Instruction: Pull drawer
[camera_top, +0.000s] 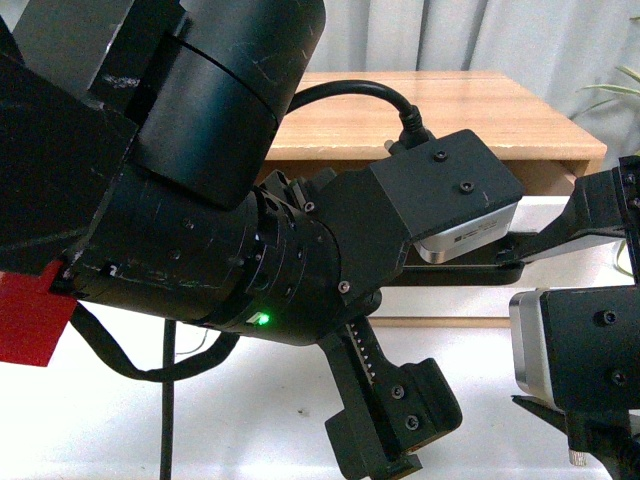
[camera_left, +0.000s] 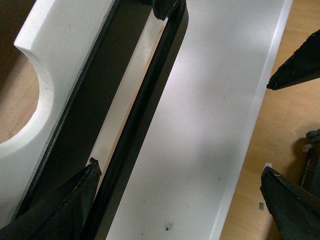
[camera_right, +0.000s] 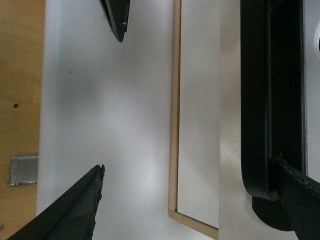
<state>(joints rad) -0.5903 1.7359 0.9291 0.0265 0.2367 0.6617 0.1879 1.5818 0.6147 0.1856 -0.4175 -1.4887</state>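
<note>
Where a half-round notch bites, white drawer, black bar handle

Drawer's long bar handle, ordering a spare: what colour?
Long bar handle: black, clearest in left wrist view.

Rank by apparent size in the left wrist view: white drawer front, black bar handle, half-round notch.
1. Black bar handle, long but thin.
2. White drawer front, only a strip at the left.
3. Half-round notch, partly cut off; it sits left of the handle.

The right gripper, jaws apart, faces the drawer and handle.
</note>
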